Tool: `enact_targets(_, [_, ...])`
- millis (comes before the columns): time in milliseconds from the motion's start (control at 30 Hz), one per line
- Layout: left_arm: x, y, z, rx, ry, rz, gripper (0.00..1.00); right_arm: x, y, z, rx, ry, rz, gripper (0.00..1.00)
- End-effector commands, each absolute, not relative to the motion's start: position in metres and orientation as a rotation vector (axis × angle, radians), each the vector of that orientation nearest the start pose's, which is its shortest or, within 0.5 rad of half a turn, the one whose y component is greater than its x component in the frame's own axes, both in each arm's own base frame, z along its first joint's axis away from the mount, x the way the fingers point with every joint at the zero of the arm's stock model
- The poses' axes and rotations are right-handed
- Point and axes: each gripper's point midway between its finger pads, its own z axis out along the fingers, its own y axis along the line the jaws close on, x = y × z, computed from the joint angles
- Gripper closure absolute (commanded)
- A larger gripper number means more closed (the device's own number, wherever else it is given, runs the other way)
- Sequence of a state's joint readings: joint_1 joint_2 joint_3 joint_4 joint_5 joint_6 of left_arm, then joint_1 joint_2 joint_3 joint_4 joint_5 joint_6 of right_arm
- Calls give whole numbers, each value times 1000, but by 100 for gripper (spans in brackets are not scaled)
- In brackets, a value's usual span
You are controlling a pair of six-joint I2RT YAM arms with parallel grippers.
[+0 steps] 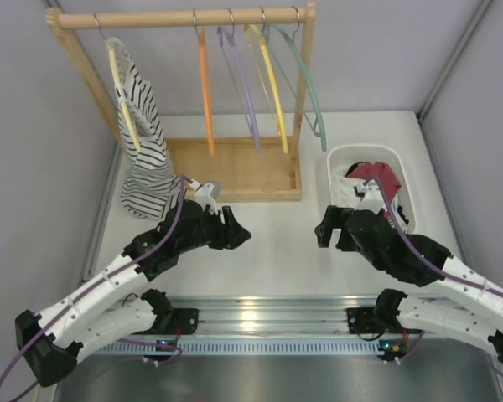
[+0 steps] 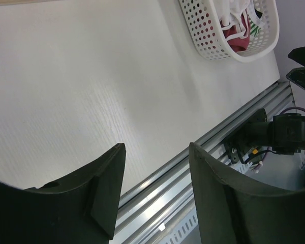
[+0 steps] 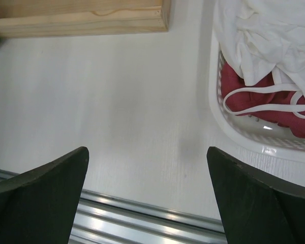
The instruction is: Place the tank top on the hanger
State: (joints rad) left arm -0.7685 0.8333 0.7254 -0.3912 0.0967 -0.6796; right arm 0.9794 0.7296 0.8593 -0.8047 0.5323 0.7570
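Observation:
The white tank top (image 3: 264, 35) lies crumpled in a white basket (image 1: 360, 149) at the right, on top of a dark red garment (image 3: 259, 101). It also shows in the top view (image 1: 345, 191). The orange hanger (image 1: 205, 92) hangs bare on the wooden rack's rail (image 1: 151, 18). My left gripper (image 1: 241, 237) is partly open and empty, well above the table's middle near the front; the left wrist view shows it too (image 2: 156, 150). My right gripper (image 1: 323, 230) is open and empty, left of the basket's near end; its wrist view shows it too (image 3: 147, 151).
A black-and-white striped top (image 1: 142, 142) hangs on a cream hanger at the rack's left. Purple (image 1: 239, 84), yellow (image 1: 268, 84) and green (image 1: 306, 92) hangers hang right of the orange one. The rack's wooden base (image 1: 235, 167) sits behind the grippers. A metal rail (image 1: 260, 318) runs along the front edge.

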Motion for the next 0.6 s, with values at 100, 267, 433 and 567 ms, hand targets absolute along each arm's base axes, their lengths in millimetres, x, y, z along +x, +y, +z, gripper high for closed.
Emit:
enact_targets(100, [176,-236,211,174,2177,-1001,42,192,141,237,102,2125,338,0])
enact_targets(267, [173,-236,213,184,2174,-1007,42,215,134,238,64,2201,225,0])
enact_targets(433, [173,-238,220,197,2151,-1026,42,257,75,231,270,2248,167,2])
enact_targets(567, [173,-239,220,215,2153,-1024,42,272,39,227,413,2240,138,7])
